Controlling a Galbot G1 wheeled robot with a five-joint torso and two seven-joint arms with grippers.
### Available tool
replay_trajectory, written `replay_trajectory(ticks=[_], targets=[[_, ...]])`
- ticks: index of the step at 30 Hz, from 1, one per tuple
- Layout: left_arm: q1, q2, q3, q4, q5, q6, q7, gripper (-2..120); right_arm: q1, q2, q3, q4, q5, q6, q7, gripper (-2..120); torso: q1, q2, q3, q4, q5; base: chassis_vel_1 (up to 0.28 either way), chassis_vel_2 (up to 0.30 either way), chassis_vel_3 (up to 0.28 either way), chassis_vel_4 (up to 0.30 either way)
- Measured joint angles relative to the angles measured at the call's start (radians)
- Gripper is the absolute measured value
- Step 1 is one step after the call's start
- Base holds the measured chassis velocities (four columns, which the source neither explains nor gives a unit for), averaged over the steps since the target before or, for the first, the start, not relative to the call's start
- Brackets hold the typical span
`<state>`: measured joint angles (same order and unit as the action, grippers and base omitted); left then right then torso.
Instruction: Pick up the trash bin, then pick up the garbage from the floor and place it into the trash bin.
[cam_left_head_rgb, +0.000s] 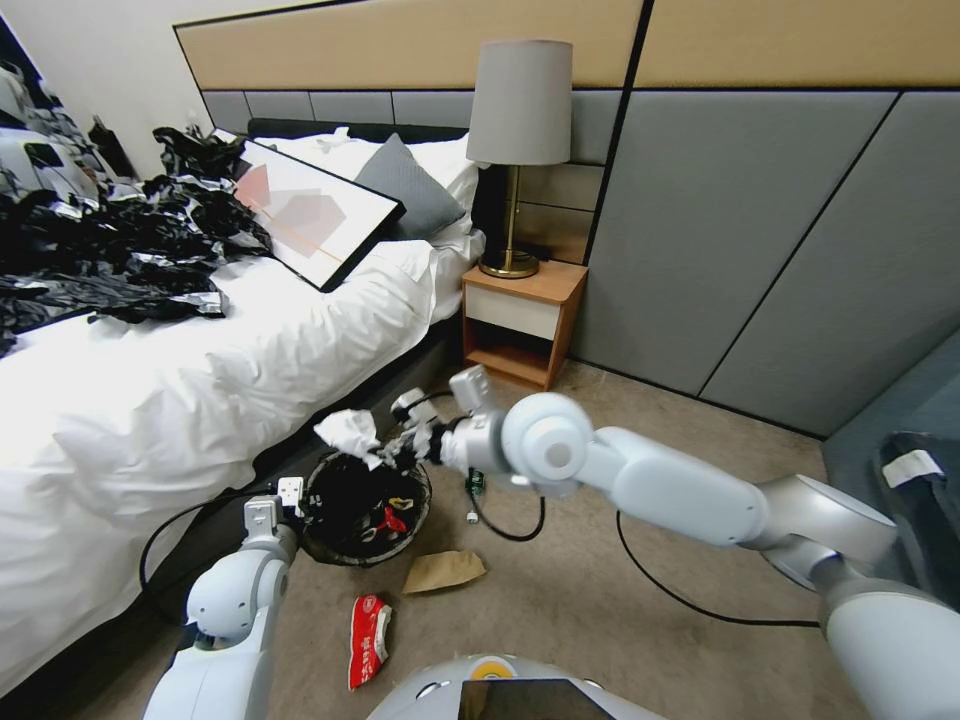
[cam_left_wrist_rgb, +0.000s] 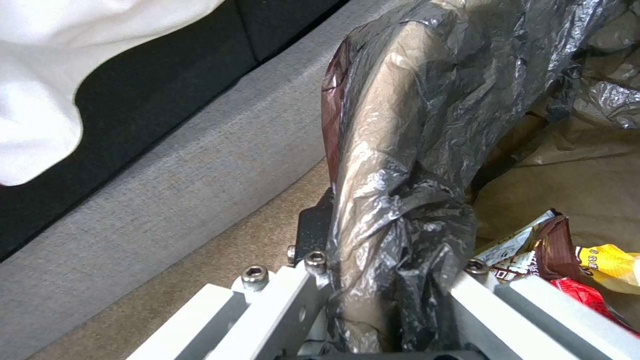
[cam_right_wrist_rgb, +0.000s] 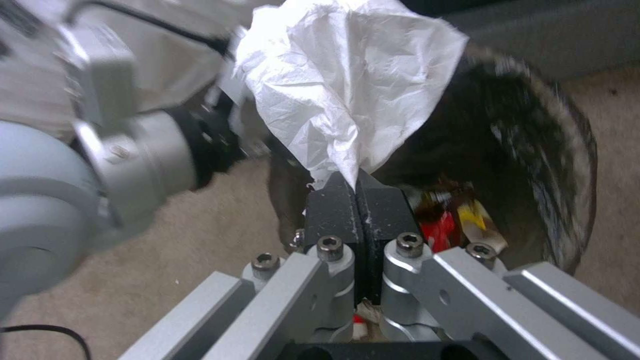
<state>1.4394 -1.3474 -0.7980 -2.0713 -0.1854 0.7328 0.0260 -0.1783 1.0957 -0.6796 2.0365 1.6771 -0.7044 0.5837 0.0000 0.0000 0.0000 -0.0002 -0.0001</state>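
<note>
Trash bin (cam_left_head_rgb: 366, 510): on the floor (cam_left_head_rgb: 600, 600), just beside the bed (cam_left_head_rgb: 200, 400).
Paper bag (cam_left_head_rgb: 444, 571): floor, right of bin.
Wrapper (cam_left_head_rgb: 369, 626): floor, before bin.
Nightstand (cam_left_head_rgb: 522, 323): right of bed, lamp (cam_left_head_rgb: 518, 150) on it.

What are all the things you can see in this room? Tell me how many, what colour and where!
trash bin: one, black liner, on floor beside bed
white paper: one, crumpled, held above bin
packets: several, red and yellow, inside bin
brown paper bag: one, flat on carpet
red wrapper: one, red-and-white, on carpet
bed: one, white
picture frame: one, on bed
lamp: one, grey, on nightstand
nightstand: one, wooden
left claw: shut on bin liner
right claw: shut on white paper
</note>
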Motion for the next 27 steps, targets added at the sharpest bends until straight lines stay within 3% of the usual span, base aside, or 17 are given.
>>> replay_trajectory(ticks=[16, 18, 20, 22, 27], targets=[[-0.002, -0.006, -0.006, 0.016, 0.001, -0.008, 0.001, 0, -0.057, 0.078, -0.051, -0.116, -0.096, 0.020, 0.004, 3, 0.000, 0.000, 0.000, 0.0003, -0.0001, 0.000, 0.000, 0.000, 0.000], [-0.003, -0.006, -0.007, 0.017, 0.001, -0.008, 0.001, 0, -0.058, 0.098, -0.059, -0.133, -0.105, 0.044, 0.014, 12, 0.000, 0.000, 0.000, 0.0003, 0.0000, 0.000, 0.000, 0.000, 0.000], [-0.004, -0.006, -0.008, 0.017, 0.001, -0.009, 0.002, 0, -0.058, 0.103, -0.059, -0.136, -0.103, 0.045, 0.016, 14, 0.000, 0.000, 0.000, 0.0002, -0.0001, 0.000, 0.000, 0.000, 0.000], [-0.004, -0.005, -0.011, 0.018, 0.001, -0.010, 0.002, 0, -0.055, 0.117, -0.052, -0.142, -0.093, 0.046, 0.019, 27, 0.000, 0.000, 0.000, 0.0002, 0.0000, 0.000, 0.000, 0.000, 0.000], [-0.007, -0.007, -0.012, 0.029, 0.001, -0.016, 0.002, 0, -0.062, 0.123, -0.042, -0.145, -0.092, 0.048, 0.024, 44, 0.000, 0.000, 0.000, 0.0001, 0.0000, 0.000, 0.000, 0.000, 0.000]])
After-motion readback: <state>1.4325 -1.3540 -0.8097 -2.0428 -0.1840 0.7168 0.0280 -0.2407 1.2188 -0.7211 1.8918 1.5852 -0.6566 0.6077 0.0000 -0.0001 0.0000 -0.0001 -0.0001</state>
